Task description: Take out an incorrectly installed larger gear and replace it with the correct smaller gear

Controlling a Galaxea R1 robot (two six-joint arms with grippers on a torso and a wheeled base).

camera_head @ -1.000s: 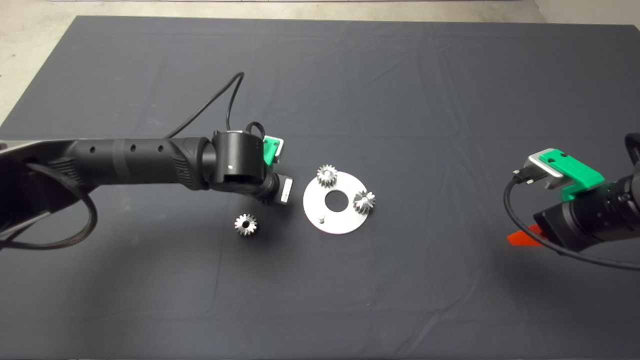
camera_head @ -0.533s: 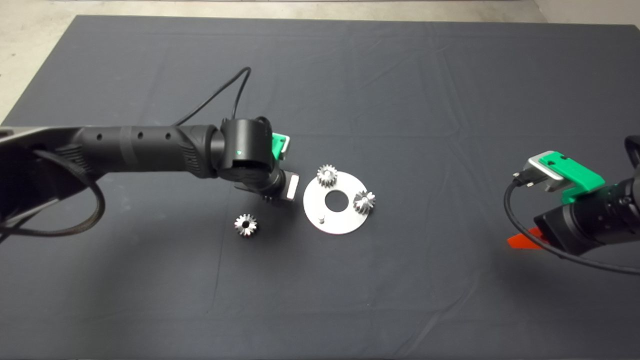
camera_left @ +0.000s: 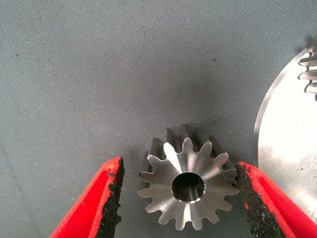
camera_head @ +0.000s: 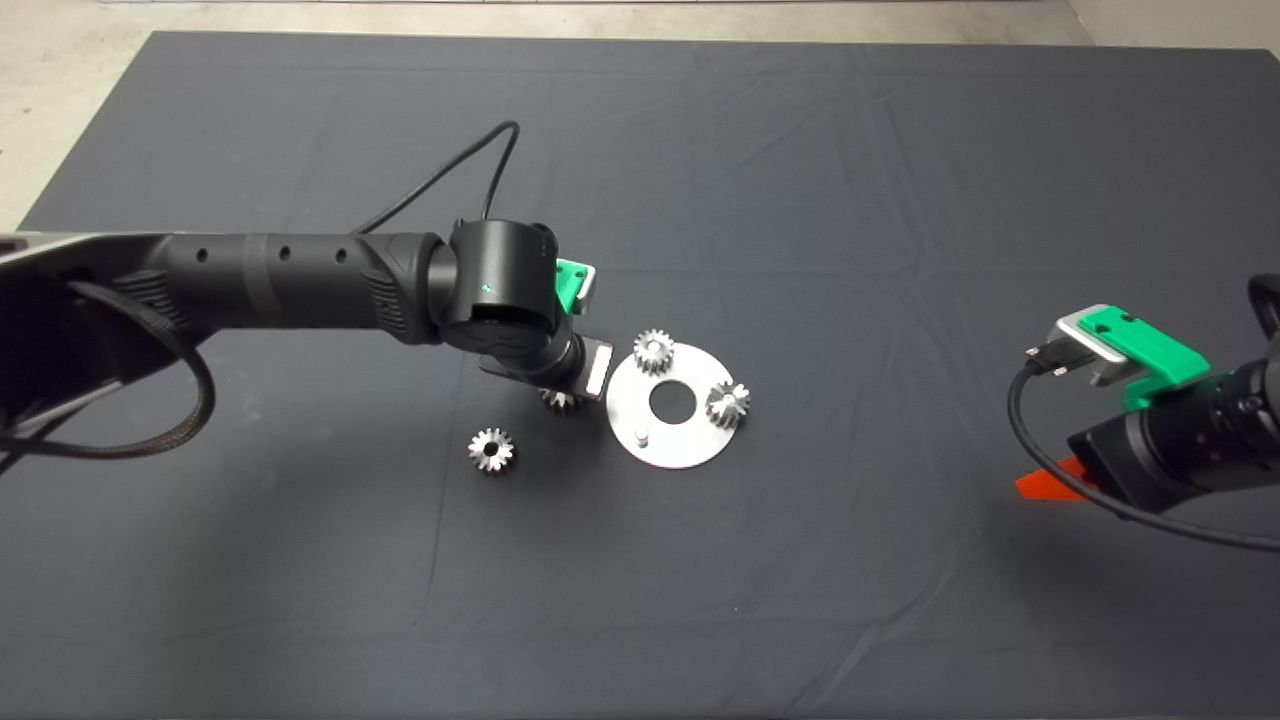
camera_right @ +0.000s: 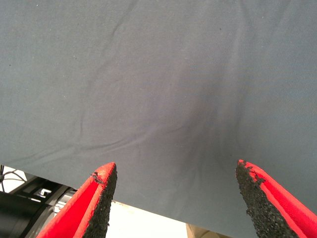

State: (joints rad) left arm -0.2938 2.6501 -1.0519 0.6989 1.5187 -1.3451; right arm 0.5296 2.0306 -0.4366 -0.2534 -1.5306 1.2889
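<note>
My left gripper (camera_head: 572, 392) is low over the mat just left of the round silver plate (camera_head: 690, 440). In the left wrist view its fingers (camera_left: 111, 198) are open around the smaller gear (camera_left: 188, 186), which lies flat on the mat. One pad is at the teeth and the other stands a little off. This gear peeks out under the wrist in the head view (camera_head: 558, 401). The larger gear (camera_head: 491, 450), with a dark centre hole, lies loose on the mat further left. My right gripper (camera_right: 173, 168) is open and empty, parked at the right edge (camera_head: 1045, 482).
The plate carries two small gears (camera_head: 653, 350) (camera_head: 728, 402), a bare peg (camera_head: 643, 436) and a centre hole. Its rim and one gear's teeth show in the left wrist view (camera_left: 282, 148). The left arm's cable (camera_head: 450, 180) loops above the mat.
My left arm has moved right towards the plate, and the smaller gear now shows beneath the gripper. The loose larger gear, the plate and the right arm have stayed put.
</note>
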